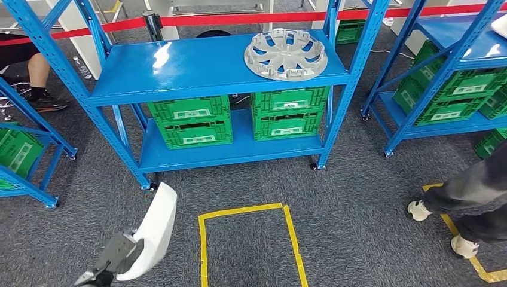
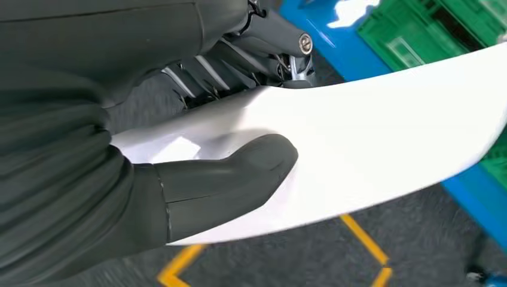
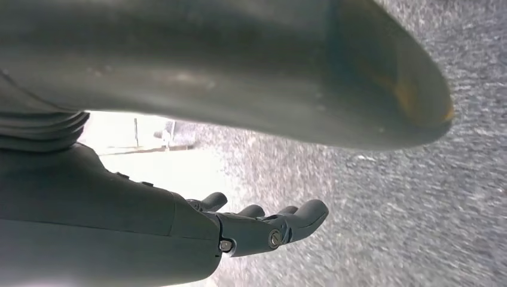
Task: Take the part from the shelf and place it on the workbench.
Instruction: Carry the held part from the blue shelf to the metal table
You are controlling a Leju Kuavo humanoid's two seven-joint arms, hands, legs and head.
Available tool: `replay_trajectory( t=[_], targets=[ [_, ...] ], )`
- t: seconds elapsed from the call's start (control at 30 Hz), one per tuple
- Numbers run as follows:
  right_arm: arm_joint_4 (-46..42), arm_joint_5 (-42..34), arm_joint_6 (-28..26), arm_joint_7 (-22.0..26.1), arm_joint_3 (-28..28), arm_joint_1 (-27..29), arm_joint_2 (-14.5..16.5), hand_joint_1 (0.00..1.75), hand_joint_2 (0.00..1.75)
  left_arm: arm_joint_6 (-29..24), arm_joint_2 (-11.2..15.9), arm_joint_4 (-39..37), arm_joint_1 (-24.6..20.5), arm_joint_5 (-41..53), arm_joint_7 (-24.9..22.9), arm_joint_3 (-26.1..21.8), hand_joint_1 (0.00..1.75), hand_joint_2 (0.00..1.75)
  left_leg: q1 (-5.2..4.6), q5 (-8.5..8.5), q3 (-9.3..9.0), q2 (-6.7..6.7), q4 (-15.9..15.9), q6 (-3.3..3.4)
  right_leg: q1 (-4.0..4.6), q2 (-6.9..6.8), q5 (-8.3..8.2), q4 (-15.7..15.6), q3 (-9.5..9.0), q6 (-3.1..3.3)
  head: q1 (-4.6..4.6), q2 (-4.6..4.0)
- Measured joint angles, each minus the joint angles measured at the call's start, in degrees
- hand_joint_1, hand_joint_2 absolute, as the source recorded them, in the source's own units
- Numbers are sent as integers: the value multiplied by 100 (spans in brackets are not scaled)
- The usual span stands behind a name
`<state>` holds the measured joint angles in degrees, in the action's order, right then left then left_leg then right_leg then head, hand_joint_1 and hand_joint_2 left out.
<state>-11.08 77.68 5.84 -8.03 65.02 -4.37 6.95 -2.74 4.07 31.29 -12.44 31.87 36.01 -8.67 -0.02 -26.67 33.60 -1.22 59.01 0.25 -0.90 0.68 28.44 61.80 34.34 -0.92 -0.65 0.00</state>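
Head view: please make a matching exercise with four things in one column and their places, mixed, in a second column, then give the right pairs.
Things:
1. silver hubcap
2. white curved part
3. green crates
4. yellow tape rectangle

Places:
A. on the grey carpet in front of the shelf
B. on the blue shelf's top level
C. held by the left robot hand
D. on the shelf's lower level

Pairs: 1-B, 2-C, 3-D, 4-A
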Motion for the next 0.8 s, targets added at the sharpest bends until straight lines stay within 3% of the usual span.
replay_trajectory(
  t=[0.07,0.13,0.2,0.3,0.37,0.4,0.47,0.53,0.63,0.7,0.8],
  targets=[
    [0,29,2,48,0,3,0,0,0,-191,-27,-189,34,-88,259,-212,175,175,5,-3,46,-64,32,-73,31,22,-8,-173,-59,59,-1,0],
    [0,68,12,75,0,4,0,0,0,-192,3,-54,57,-182,347,-379,175,175,21,8,68,-105,27,-145,42,-40,-38,-200,-58,132,0,0],
    [-1,94,19,67,0,0,-1,0,0,-70,41,260,53,-238,334,-486,175,175,29,-118,157,-56,209,-206,19,-102,-64,-231,-76,205,-10,0],
    [-2,133,30,69,0,0,-4,0,0,-169,66,795,83,-230,329,-580,175,175,49,-621,596,63,1198,-279,5,-166,-71,-241,-83,249,-25,0],
    [-2,181,61,63,0,4,-5,0,0,-362,100,1554,199,-196,369,-479,175,175,58,-708,762,89,1593,-291,6,-193,-72,-237,-81,248,-25,0],
    [-2,202,84,58,-1,5,-6,0,0,-369,124,2050,208,-140,378,-391,175,175,60,-597,693,95,1476,-284,7,-214,-71,-234,-85,244,-26,0],
    [-2,233,118,51,-6,-2,-6,0,0,-163,184,3072,38,29,325,-196,175,175,58,-244,305,143,742,-258,9,-291,-65,-229,-105,219,-24,0],
    [-2,242,123,52,-16,-26,-10,0,0,106,231,3919,-255,155,224,-9,175,175,28,-75,4,200,137,-203,25,-353,-57,-222,-118,158,-19,0],
    [-2,213,110,49,-33,-51,-11,0,0,373,400,4754,-636,375,199,261,175,175,-6,-62,-40,185,0,-75,28,-376,-73,-241,-116,39,-15,0],
    [-2,178,97,38,-35,-49,-8,0,0,503,574,5087,-916,614,133,475,175,175,5,-15,-53,154,-36,13,9,-287,23,-101,-51,-33,-10,0],
    [-2,153,82,32,-35,-34,-15,0,0,588,754,5366,-1248,767,44,730,175,175,4,17,-48,105,-53,79,4,-118,521,869,412,-86,4,0]
  ],
)
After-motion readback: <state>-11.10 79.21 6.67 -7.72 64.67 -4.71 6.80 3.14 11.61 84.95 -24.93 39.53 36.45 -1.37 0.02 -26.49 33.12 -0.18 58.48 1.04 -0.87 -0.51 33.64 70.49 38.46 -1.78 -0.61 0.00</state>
